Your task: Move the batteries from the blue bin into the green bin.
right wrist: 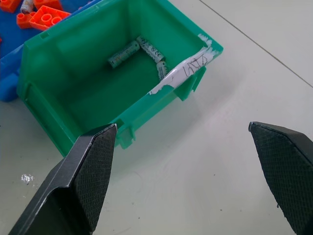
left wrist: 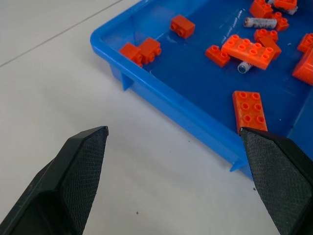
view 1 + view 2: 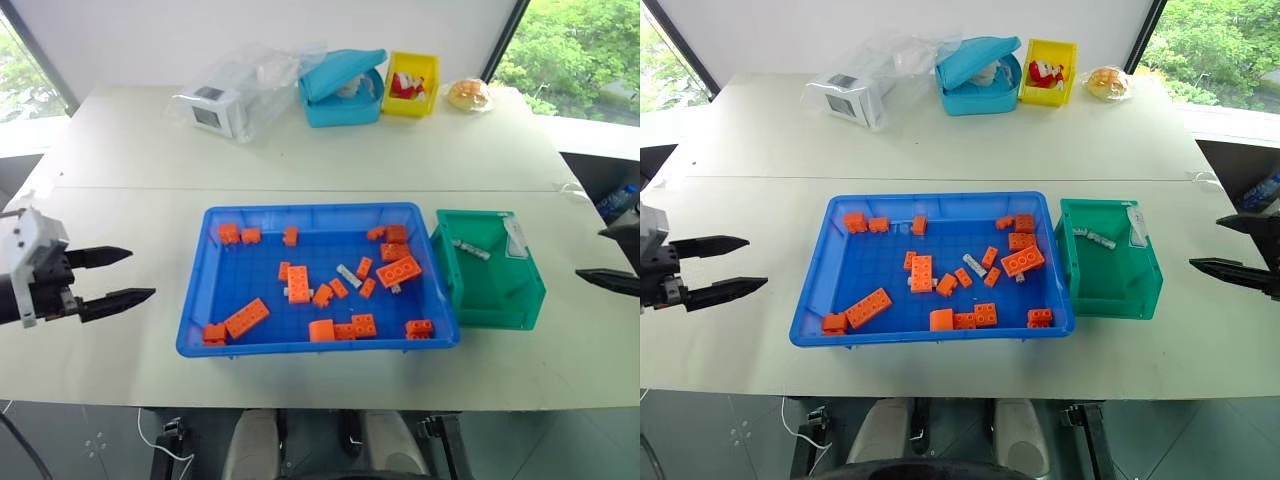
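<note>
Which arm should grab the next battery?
Right, probably. Most of the remaining batteries lie in the right half of the blue bin, beside the green bin. Both grippers, right and left, hover open-jawed outside.

Bare table (image 3: 120, 360) flanks both bins — orange bricks (image 3: 298, 284) crowd the batteries (image 3: 349, 276).

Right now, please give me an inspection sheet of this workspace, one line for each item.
Surface: white table, a seam running across it.
Job's things: blue bin holds three batteries among orange bricks; green bin, touching its right side, holds batteries.
Clutter: at the far edge, light-blue lidded box, yellow bin, bagged white device, wrapped bun.
Grippers: left gripper and right gripper open, empty, beside the bins.
Cables: white cable below the table edge.
Surroundings: windows, trees outside.
</note>
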